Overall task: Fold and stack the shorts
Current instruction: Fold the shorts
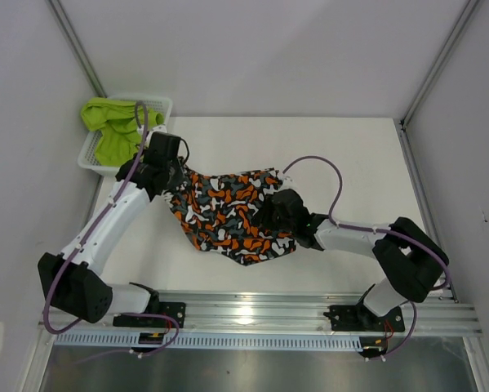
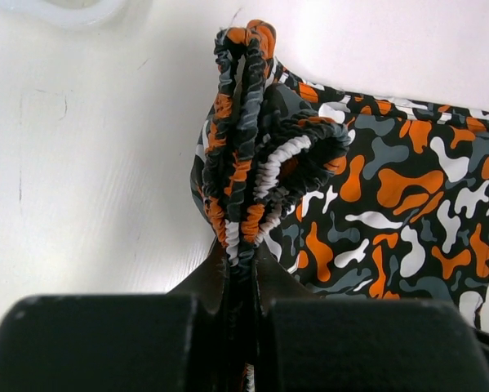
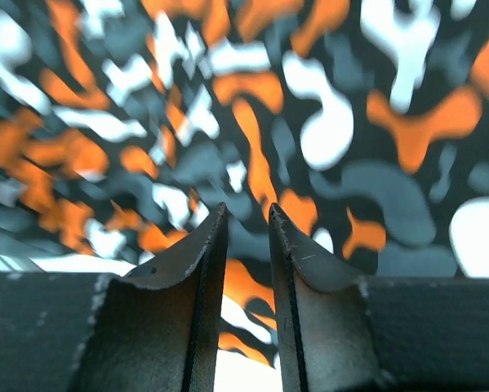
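Observation:
The camouflage shorts [image 1: 228, 219] lie spread on the white table [image 1: 350, 163], partly bunched at their upper left corner. My left gripper [image 1: 176, 176] is shut on the gathered elastic waistband [image 2: 244, 155] of these shorts [image 2: 391, 204]; the band runs down between its fingers [image 2: 242, 253]. My right gripper [image 1: 266, 214] hovers over the right part of the same shorts [image 3: 350, 122], jaws a little apart [image 3: 248, 211], with nothing between them. The lime green shorts [image 1: 112, 126] lie crumpled in the basket at the back left.
A white mesh basket [image 1: 164, 103] stands at the table's back left corner, close behind my left gripper. Grey walls close in the table on the left, back and right. A metal rail [image 1: 252, 314] runs along the near edge.

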Available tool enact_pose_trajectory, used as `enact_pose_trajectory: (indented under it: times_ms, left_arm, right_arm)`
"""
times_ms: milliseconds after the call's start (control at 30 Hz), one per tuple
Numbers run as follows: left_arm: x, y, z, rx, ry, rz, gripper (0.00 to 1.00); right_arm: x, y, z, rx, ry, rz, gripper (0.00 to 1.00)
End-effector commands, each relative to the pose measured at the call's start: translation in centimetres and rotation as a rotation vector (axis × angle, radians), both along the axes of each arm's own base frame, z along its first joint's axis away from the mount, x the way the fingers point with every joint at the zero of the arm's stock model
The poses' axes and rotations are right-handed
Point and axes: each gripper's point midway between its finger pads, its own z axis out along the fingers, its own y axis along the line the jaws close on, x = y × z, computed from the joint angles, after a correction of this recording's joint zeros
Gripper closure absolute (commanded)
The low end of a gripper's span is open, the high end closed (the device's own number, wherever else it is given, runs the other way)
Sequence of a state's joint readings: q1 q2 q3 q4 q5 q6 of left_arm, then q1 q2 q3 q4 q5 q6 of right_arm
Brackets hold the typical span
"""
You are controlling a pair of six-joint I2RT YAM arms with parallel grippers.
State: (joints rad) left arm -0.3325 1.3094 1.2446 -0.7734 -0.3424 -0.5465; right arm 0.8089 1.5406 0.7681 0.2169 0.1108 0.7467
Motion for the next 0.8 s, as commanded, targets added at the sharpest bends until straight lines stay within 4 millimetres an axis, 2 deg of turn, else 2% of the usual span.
enact_pose_trajectory:
  times_ms: [0,167,267,300,367,433,500,533,633,733,767]
  left_arm:
    - [0.9,-0.6,2.0,0.050,-0.045,-0.022,1.00]
    - [1.0,-1.7,2.1,0.098,-0.032,-0.047,1.00]
    - [0.7,-2.3,2.0,0.140,-0.029,-0.058,1.00]
    - [0.6,-2.7,2.0,0.148,-0.030,-0.065,1.00]
    - [0.4,-2.4,2.0,0.191,-0.015,-0.046,1.00]
    - [0.3,-2.6,2.0,0.214,-0.005,-0.055,1.00]
    - [0.3,-2.4,2.3,0.243,-0.008,-0.063,1.00]
    - [0.4,-2.3,2.3,0.255,-0.006,-0.065,1.00]
    - [0.3,-1.9,2.8,0.277,-0.015,-0.066,1.00]
    - [0.0,-2.2,2.8,0.256,-0.019,-0.082,1.00]
    - [0.0,-2.2,2.6,0.256,-0.017,-0.081,1.00]
  right_arm:
    - [-1.6,0.7,-2.5,-0.049,0.045,0.052,0.72]
    - [-3.9,1.8,-5.9,-0.105,0.118,0.059,0.75]
    - [-4.5,3.0,-6.8,-0.099,0.142,0.069,0.76]
    - [-5.1,3.5,-7.8,-0.114,0.155,0.086,0.76]
    - [-5.2,4.9,-7.8,-0.103,0.156,0.102,0.77]
    - [-6.1,6.3,-8.7,-0.104,0.172,0.129,0.77]
    - [-6.8,8.4,-8.1,-0.069,0.158,0.157,0.77]
    - [-7.1,8.8,-8.7,-0.081,0.164,0.158,0.77]
    - [-7.0,10.5,-7.8,-0.044,0.149,0.169,0.77]
    - [-6.7,11.5,-5.9,0.007,0.128,0.193,0.76]
    - [-6.4,11.7,-4.3,0.035,0.103,0.204,0.75]
